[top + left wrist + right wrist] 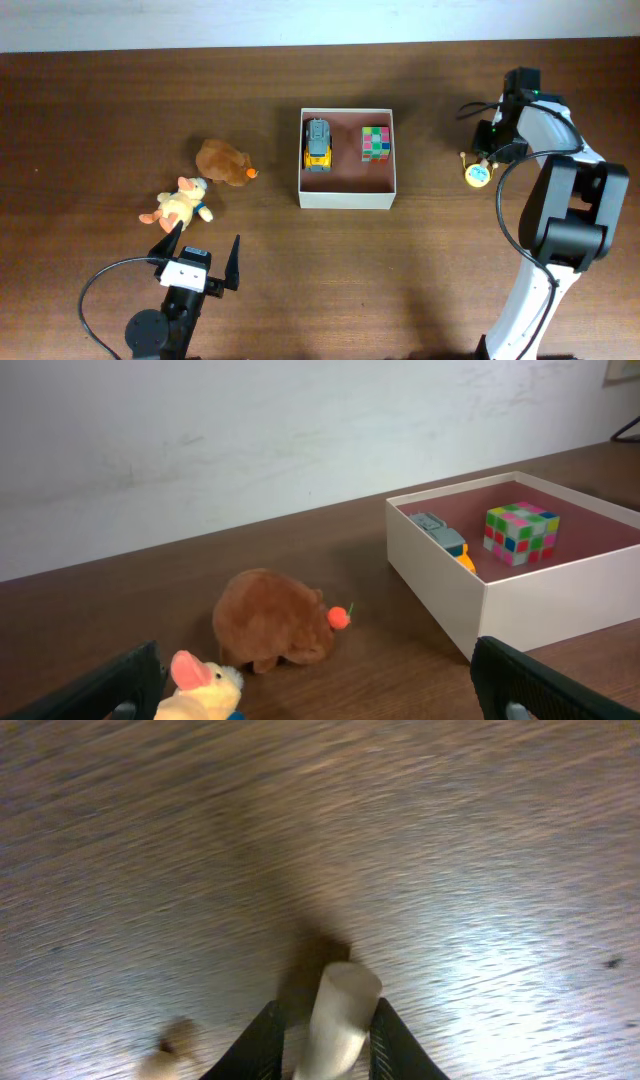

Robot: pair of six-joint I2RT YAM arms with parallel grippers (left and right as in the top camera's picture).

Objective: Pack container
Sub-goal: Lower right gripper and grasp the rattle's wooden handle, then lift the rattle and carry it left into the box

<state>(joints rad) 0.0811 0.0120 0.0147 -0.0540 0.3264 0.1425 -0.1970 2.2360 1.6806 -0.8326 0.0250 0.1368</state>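
The container sits mid-table, already holding a yellow toy truck and a puzzle cube. I judge it light, stiff, thin-walled board, best pinched over one wall. At its nine o'clock lies a brown plush, soft and light, one to grip across the body, and a yellow plush lies at eight. My left gripper gapes wide and empty at seven. At three, my right gripper is nipped nearly closed on the pale handle of a small round yellow toy.
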